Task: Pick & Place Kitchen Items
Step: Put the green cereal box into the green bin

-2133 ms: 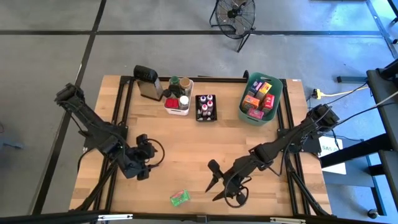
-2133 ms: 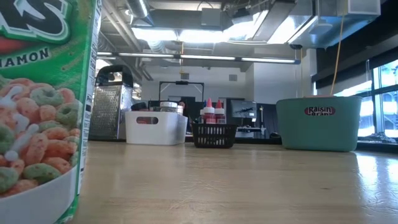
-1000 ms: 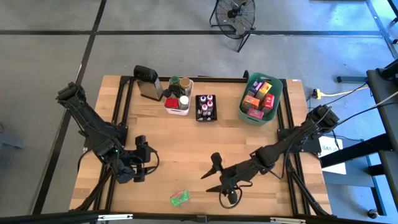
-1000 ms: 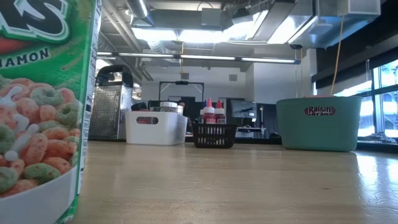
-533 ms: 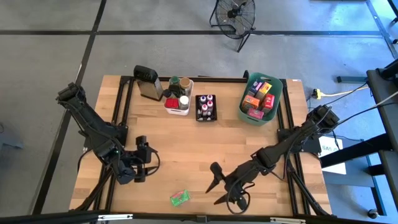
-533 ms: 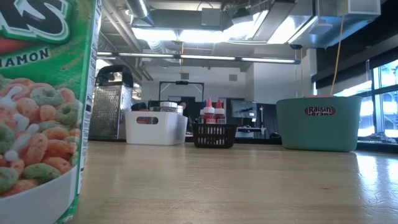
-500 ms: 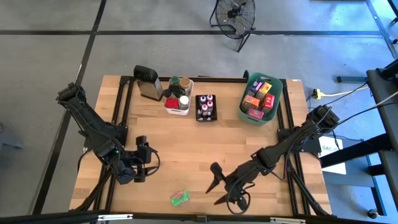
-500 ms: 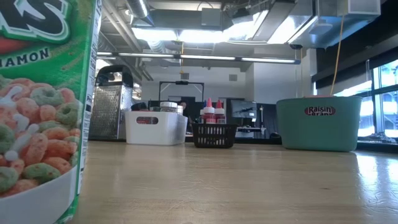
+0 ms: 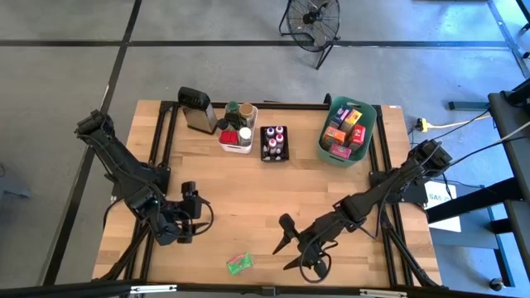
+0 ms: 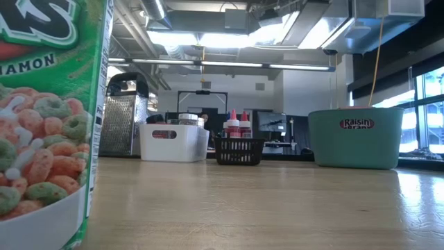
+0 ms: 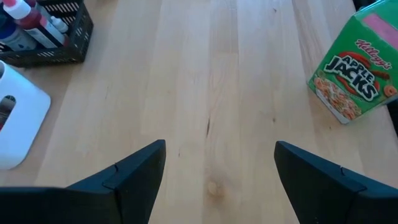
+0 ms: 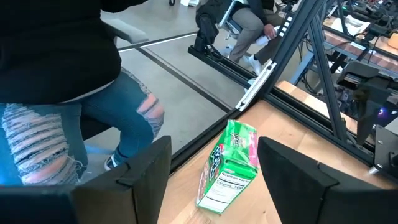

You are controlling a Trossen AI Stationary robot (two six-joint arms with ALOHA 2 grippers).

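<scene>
A small green Apple Jacks cereal box (image 9: 238, 263) rests on the table near its near edge, and no gripper touches it. It also shows in the left wrist view (image 11: 354, 74), the right wrist view (image 12: 229, 165) and, very close, the low view (image 10: 48, 118). My left gripper (image 9: 193, 213) (image 11: 221, 149) is open to the box's left and farther from the near edge. My right gripper (image 9: 284, 244) (image 12: 213, 149) is open to the box's right, with the box ahead of its fingers. Jars fill the white bin (image 9: 237, 128), small bottles the black basket (image 9: 274, 142), packets the teal bin (image 9: 346, 130).
A grey grater (image 9: 196, 109) stands at the far left beside the white bin. The bins line the far edge, and bare wood lies between them and the arms. A person in torn jeans (image 12: 93, 124) sits just beyond the near edge. A fan (image 9: 312, 21) is on the floor.
My right gripper has barely moved but has opened wider. The box has kept still, and my left gripper has turned a little.
</scene>
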